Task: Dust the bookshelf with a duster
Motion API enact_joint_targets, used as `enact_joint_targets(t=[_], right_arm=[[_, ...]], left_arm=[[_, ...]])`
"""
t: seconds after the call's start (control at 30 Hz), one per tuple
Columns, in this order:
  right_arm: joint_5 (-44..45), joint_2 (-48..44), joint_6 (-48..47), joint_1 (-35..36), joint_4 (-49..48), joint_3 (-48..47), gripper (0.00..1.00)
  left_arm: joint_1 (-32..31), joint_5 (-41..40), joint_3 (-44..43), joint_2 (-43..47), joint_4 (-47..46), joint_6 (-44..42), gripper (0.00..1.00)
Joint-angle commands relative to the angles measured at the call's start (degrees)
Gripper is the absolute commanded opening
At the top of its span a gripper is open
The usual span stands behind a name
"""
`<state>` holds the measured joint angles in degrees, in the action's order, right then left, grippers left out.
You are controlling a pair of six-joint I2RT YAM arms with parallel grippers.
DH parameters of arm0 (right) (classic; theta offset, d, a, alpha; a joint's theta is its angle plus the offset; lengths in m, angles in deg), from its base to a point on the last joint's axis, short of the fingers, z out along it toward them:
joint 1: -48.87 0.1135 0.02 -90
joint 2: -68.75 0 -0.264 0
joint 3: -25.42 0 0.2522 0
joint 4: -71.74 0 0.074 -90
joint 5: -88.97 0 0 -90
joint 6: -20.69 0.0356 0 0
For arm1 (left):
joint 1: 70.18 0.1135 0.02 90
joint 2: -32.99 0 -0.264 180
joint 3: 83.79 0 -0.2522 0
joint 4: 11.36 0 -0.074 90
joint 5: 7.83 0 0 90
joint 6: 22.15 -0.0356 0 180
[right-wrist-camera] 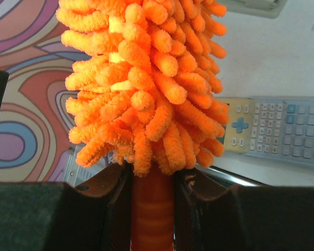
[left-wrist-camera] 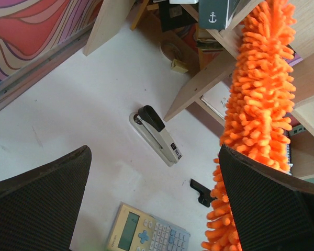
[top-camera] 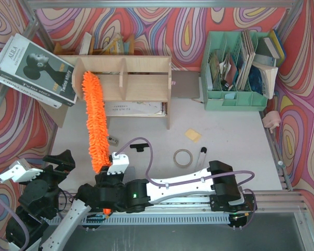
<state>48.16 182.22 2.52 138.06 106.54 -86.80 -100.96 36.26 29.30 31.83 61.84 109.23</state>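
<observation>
While the right gripper (right-wrist-camera: 152, 206) clamps the duster (top-camera: 94, 117) handle and the left gripper (left-wrist-camera: 154, 204) idles open, looks like dusting's underway; next, sweep right along the bookshelf (top-camera: 141, 78).

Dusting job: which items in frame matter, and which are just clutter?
Job:
- light plywood bookshelf
- long orange fluffy duster, handle clamped in the right gripper

Clutter:
- grey-and-black stapler
- beige calculator
- tape roll
- mint-green plastic file organizer
- yellow sticky pad
- stacked books, far left
</observation>
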Motion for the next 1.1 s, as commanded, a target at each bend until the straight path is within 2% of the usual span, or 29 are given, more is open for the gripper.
enact_joint_targets(t=[0.0,0.33,0.73,1.07], right_arm=[[-1.37,0.64,-5.29,-0.11,-4.28,-2.57,0.0],[8.87,-7.97,6.57,-0.28,2.53,6.65,0.0],[0.46,-1.52,-3.76,-0.25,-5.6,1.11,0.0],[4.12,-4.34,-4.0,-0.33,-6.89,3.72,0.0]], left_arm=[[-0.44,-1.2,0.24,0.55,0.74,0.19,0.98],[-0.42,-1.21,0.29,0.39,0.59,0.21,0.98],[-0.44,-1.29,0.25,0.47,0.68,0.33,0.98],[-0.5,-1.2,0.24,0.54,0.69,0.28,0.98]])
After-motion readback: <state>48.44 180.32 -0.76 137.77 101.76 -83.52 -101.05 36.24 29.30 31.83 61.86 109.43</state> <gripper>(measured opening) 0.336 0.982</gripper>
